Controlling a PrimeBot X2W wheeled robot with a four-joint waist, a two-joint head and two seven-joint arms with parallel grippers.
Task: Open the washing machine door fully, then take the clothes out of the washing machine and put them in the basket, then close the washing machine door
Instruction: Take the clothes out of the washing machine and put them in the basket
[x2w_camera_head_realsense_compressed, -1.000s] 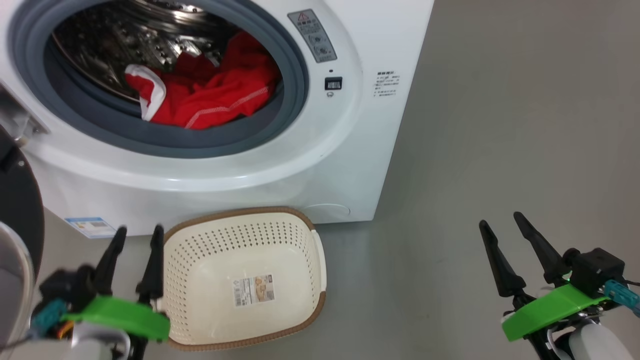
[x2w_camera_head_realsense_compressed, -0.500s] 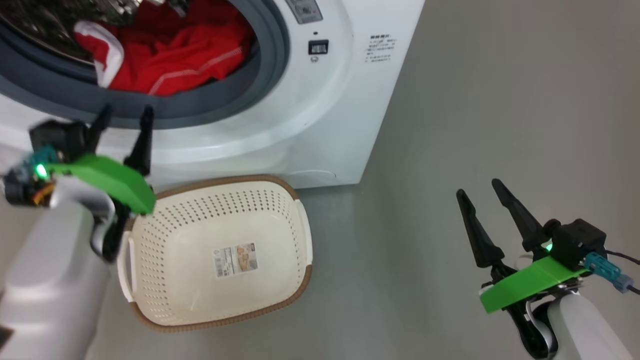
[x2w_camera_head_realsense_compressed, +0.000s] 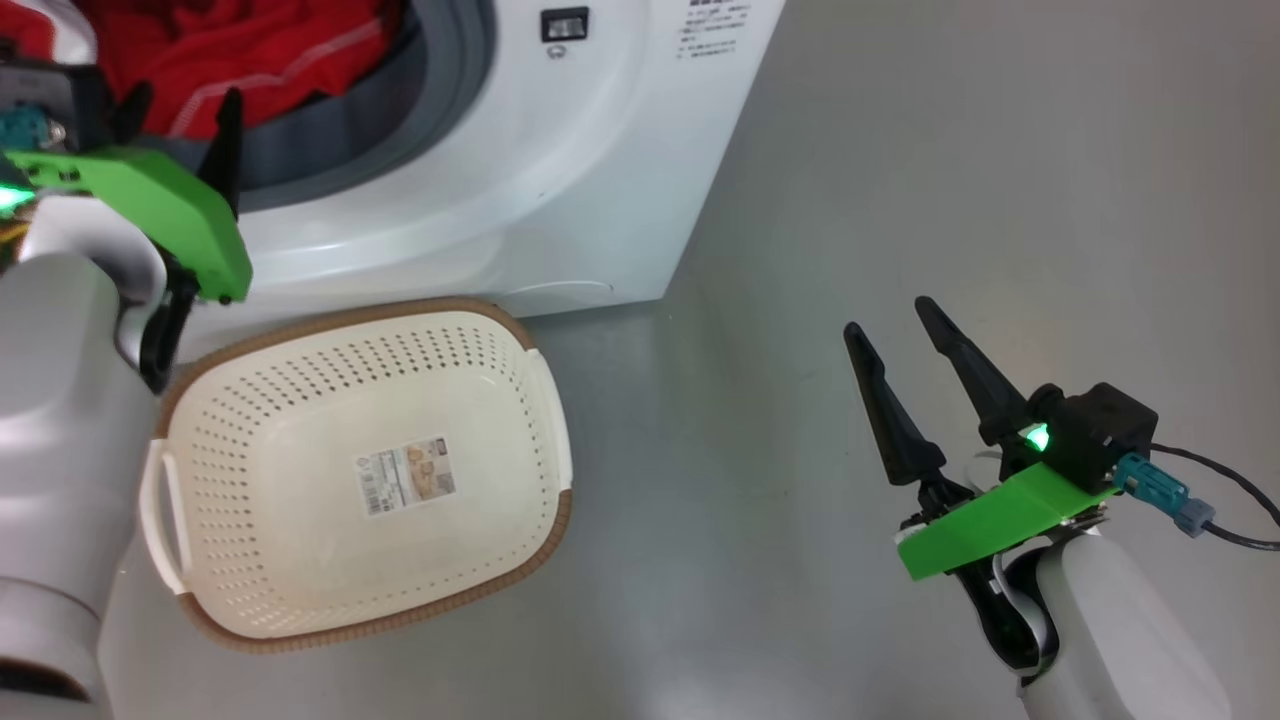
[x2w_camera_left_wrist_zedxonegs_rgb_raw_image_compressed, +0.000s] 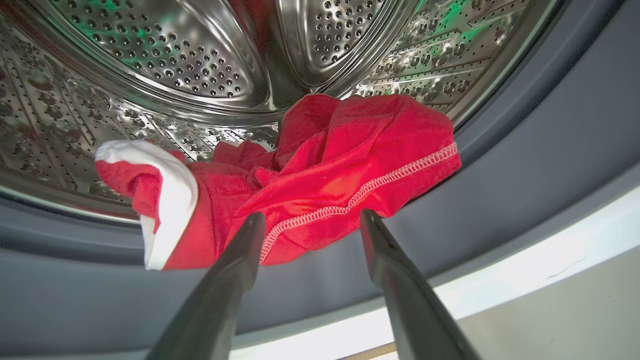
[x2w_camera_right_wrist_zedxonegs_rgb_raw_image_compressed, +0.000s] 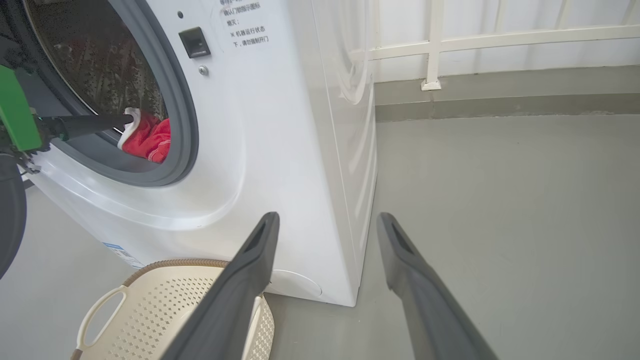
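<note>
**At drum mouth: L fingers spread, tips just short of red clothes**

Ahead of L fingers: washing machine, big white front-loader, opening uncovered. Steel drum beyond the tips, grey gasket below and to the right of them. Same washer left-fwd of R fingers, its white side panel straight ahead btwn them.

Far left of R fingers, at R wrist view's left border: washing machine door, a dark curved edge, swung clear of the opening.

Beneath and right of R fingers: grey floor; pale railing well beyond the tips.

Below L fingers, at washer's foot: basket, cream w/ brown rim, upright on floor, label sticker on its bare bottom. Well apart from R fingers, to their left in head view. Partly behind one R finger in R wrist view.

Just past L fingertips: clothes, red w/ white trim and white stitching, heaped at drum's front lip, part draped onto gasket. Stitched hem btwn the two tips in L wrist view. Touching or not: can't tell.

L gripper: fingers wide apart, released, nothing gripped, pointed into the opening.

R gripper: fingers apart too, released, nothing gripped, high over floor, well right of basket and washer.
</note>
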